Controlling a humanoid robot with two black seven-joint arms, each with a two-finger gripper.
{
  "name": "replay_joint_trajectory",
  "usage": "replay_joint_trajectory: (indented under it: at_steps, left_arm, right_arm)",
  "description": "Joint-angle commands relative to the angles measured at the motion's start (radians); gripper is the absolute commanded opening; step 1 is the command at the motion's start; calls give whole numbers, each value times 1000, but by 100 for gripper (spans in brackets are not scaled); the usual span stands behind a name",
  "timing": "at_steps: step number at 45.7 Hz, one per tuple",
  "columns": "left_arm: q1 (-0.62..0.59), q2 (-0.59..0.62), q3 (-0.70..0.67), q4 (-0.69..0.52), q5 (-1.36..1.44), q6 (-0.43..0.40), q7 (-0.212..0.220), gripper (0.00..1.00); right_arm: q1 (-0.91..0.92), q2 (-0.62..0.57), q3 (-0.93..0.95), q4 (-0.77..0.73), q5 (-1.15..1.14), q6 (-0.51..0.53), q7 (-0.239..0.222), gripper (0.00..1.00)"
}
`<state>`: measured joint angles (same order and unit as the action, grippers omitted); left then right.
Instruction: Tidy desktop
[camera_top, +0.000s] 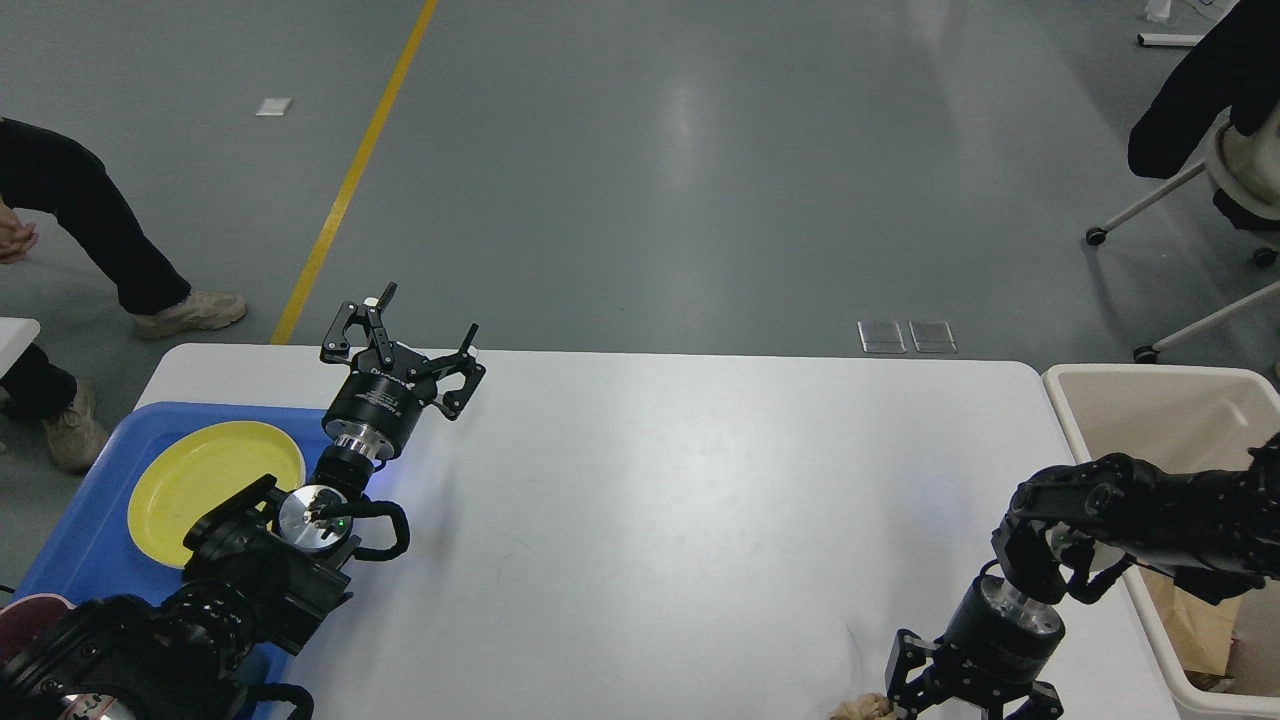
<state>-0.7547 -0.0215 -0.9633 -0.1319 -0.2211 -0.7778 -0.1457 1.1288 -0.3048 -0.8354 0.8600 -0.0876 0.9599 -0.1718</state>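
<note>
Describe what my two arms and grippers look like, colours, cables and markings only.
Both arms are black with bulky joints. The left gripper has thin black linkage fingers on a black cylinder with small white lettering, a silver ring below it, a silver disc, and a looping black cable. The right gripper sits on a similar black cylinder with a silver ring.

Plain white desk (700, 480), blue tray (90, 540) under a yellow plate (200, 480), beige bin (1150, 400), black left tool (420, 325), black right tool (965, 700), tan crumpled paper (860, 709), grey floor (700, 150) with a yellow line (350, 180)
</note>
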Motion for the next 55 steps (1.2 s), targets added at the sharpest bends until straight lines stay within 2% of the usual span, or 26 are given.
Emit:
replay_joint_trajectory:
  at_steps: [1, 5, 15, 20, 23, 28, 34, 37, 55]
  left_arm:
    - [0, 0, 0, 0, 2, 0, 0, 97]
    - [0, 0, 0, 0, 0, 0, 0, 97]
    - [0, 0, 0, 0, 0, 0, 0, 97]
    - [0, 0, 0, 0, 2, 0, 0, 97]
    - [0, 0, 0, 0, 0, 0, 0, 97]
    - [0, 0, 0, 0, 0, 0, 0, 97]
    - [0, 0, 0, 0, 0, 0, 0, 97]
    - [0, 0, 0, 0, 0, 0, 0, 97]
    - [0, 0, 0, 0, 0, 0, 0, 97]
  right_arm:
    - [0, -2, -4, 1, 0, 0, 0, 55]
    - [2, -2, -5, 1, -1, 0, -2, 51]
    - [3, -4, -7, 1, 0, 0, -2, 50]
    - [6, -4, -10, 2, -1, 0, -2, 35]
    - [6, -4, -10, 4, 0, 0, -2, 32]
    - [6, -4, -13, 8, 0, 0, -2, 16]
    - [6, -4, -14, 8, 2, 0, -2, 10]
    - [6, -4, -14, 10, 2, 0, -2, 0]
    - [8, 0, -16, 14, 2, 0, 2, 0]
